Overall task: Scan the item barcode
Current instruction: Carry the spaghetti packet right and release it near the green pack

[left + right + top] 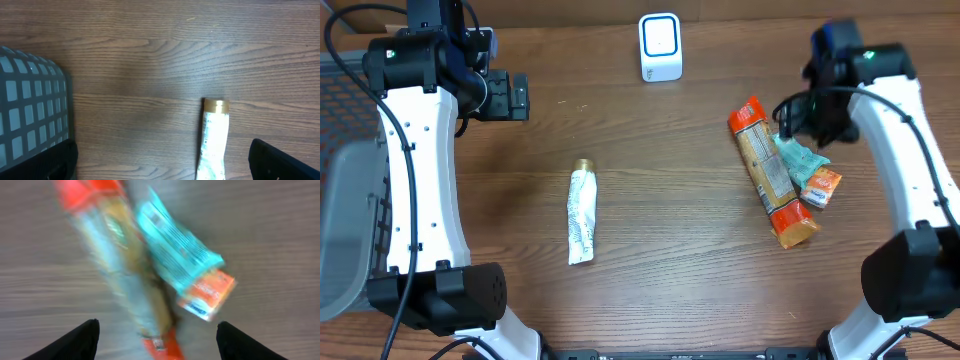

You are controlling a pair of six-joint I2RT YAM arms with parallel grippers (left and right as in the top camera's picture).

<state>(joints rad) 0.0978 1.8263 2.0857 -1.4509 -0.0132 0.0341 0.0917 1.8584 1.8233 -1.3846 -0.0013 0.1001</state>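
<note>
Teal packet (175,250) at 3 o'clock lies beneath right gripper (157,325), which is wide apart and empty, probably to grasp it; left gripper (161,150) is also wide, empty.

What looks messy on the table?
Only the right side: a teal packet lies crooked across a small orange packet, against the long orange pack. The tube lies alone, and nothing is spilled.

- Right wrist view is motion-blurred: long packet (120,275), teal packet (175,255) and orange packet (207,292) are smeared, print unreadable.
- Right gripper (157,342): only two dark fingertips show at the bottom edge. In the overhead view it is visible but blurred.
- Left wrist view: tube (214,140) cut off by the bottom edge, basket (30,110) by the left edge.
- Overhead view: print on every item too small to read.
</note>
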